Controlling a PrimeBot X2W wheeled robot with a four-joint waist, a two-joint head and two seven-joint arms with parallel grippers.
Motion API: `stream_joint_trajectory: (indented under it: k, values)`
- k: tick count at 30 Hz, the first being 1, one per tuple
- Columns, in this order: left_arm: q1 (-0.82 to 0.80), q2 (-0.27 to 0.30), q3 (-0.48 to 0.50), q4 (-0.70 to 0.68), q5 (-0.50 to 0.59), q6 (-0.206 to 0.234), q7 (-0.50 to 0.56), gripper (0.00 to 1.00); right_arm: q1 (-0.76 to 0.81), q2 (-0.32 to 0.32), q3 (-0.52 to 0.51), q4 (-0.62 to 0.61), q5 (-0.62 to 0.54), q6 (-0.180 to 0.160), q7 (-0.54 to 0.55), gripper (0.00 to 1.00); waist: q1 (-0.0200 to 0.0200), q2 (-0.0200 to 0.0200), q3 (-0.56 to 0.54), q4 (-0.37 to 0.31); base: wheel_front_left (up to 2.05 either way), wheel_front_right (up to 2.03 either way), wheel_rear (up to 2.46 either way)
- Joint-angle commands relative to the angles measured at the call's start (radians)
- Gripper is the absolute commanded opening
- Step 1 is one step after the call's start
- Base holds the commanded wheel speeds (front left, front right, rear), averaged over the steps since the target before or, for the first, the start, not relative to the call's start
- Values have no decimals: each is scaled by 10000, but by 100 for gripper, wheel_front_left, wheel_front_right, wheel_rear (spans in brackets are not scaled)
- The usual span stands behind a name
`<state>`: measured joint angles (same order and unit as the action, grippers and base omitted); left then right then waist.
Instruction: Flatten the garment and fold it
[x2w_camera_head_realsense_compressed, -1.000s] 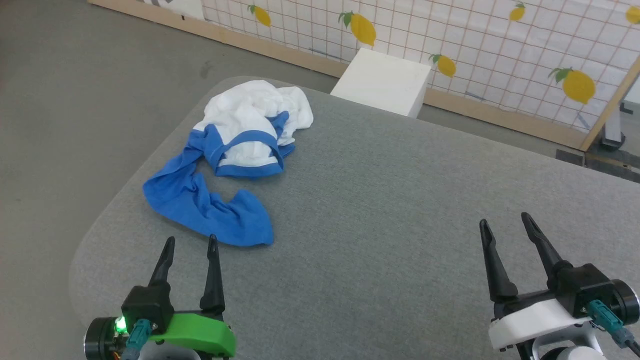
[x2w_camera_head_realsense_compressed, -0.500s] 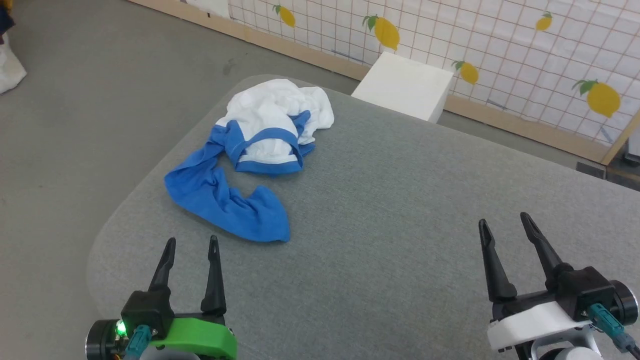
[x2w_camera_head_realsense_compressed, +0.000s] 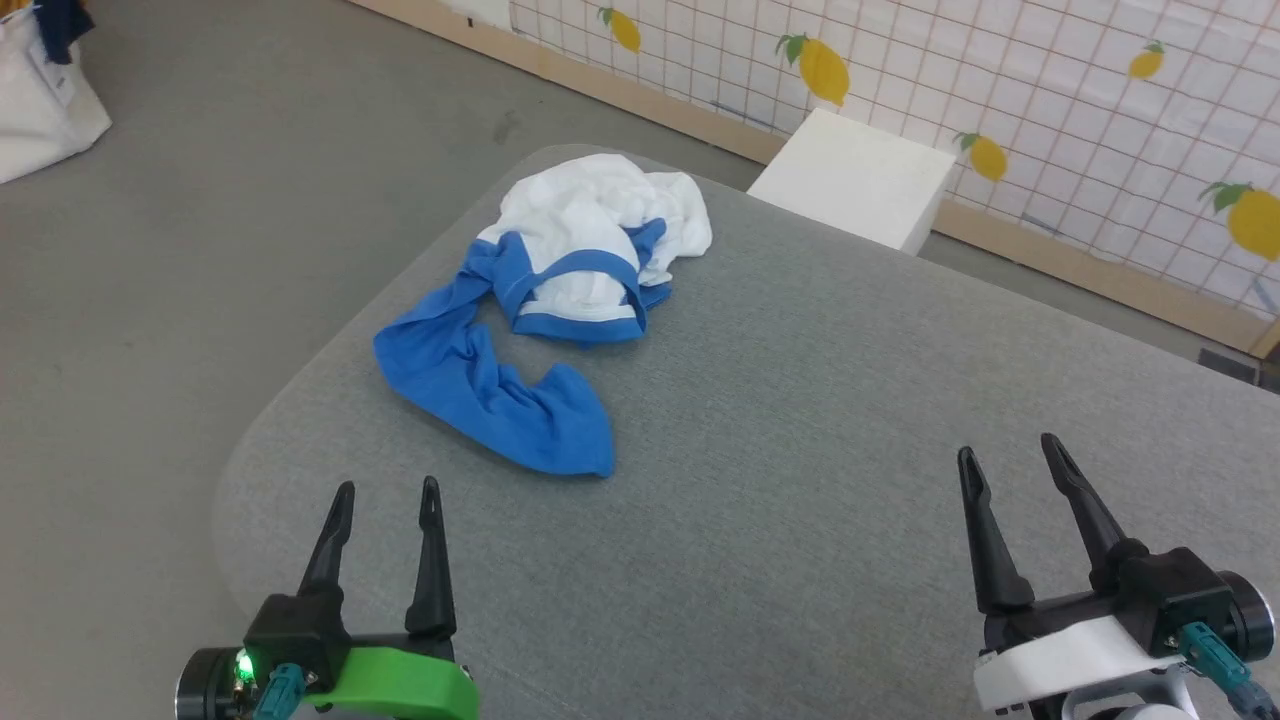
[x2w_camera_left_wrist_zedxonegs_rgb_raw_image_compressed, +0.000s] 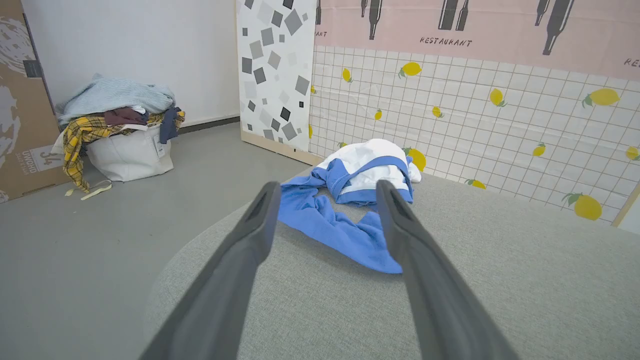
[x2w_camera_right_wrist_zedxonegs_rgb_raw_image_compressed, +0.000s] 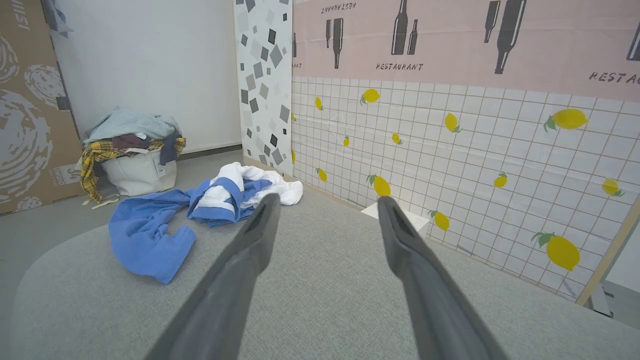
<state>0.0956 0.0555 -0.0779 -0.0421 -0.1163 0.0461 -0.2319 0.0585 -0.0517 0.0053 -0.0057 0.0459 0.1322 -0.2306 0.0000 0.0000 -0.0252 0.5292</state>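
Two grippers low in the head view, both empty. Starting at the far left: a white bag (x2w_camera_head_realsense_compressed: 45, 110) on the grey floor (x2w_camera_head_realsense_compressed: 200, 250), piled high with clothes in the left wrist view. Next, down low, the left gripper (x2w_camera_head_realsense_compressed: 388, 485) with its green shell, fingers (x2w_camera_head_realsense_compressed: 432, 560) spread wide apart, holding nothing, up over the near left part of the grey table (x2w_camera_head_realsense_compressed: 800, 450). Just past those fingertips, the shirt (x2w_camera_head_realsense_compressed: 590, 225), lying in a crumpled heap near the table's far left rounded corner. White part bunched up at the back, a blue band (x2w_camera_head_realsense_compressed: 578, 327) curled in a loop in front of it, one long blue sleeve (x2w_camera_head_realsense_compressed: 490, 400) trailing toward the near side, close to the left gripper but not touching it. Further right, past the table's far edge, a white box (x2w_camera_head_realsense_compressed: 850, 180) by a tiled wall (x2w_camera_head_realsense_compressed: 1100, 110) dotted with yellow lemons. Last, at the far right, the right gripper (x2w_camera_head_realsense_compressed: 1008, 448) with its white shell, also spread wide and empty, well apart from the shirt.
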Motion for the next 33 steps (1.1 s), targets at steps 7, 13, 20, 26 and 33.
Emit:
stream_joint_trajectory:
  k: [7,13,20,26,33]
  values:
    - [184,-52,-78,-72,-214,66,-240,100,105,14,-1,40,110,-15,-251,100,0,0,27,335,0,0,0]
    - [184,-53,-159,-121,-255,99,-299,100,90,15,-2,38,83,-15,-312,100,0,0,152,424,0,0,0]
    - [119,-53,-254,-161,-255,142,-299,100,90,15,-41,5,40,-15,-312,100,0,0,311,434,0,0,0]
    - [-591,-53,-564,-511,-829,-217,-299,100,39,15,-130,-172,-152,-15,-312,100,0,0,737,490,0,0,0]
    - [-3423,654,-982,-672,-636,-1040,1290,100,-191,15,-200,-778,-654,-15,10,100,0,0,1661,451,0,0,0]
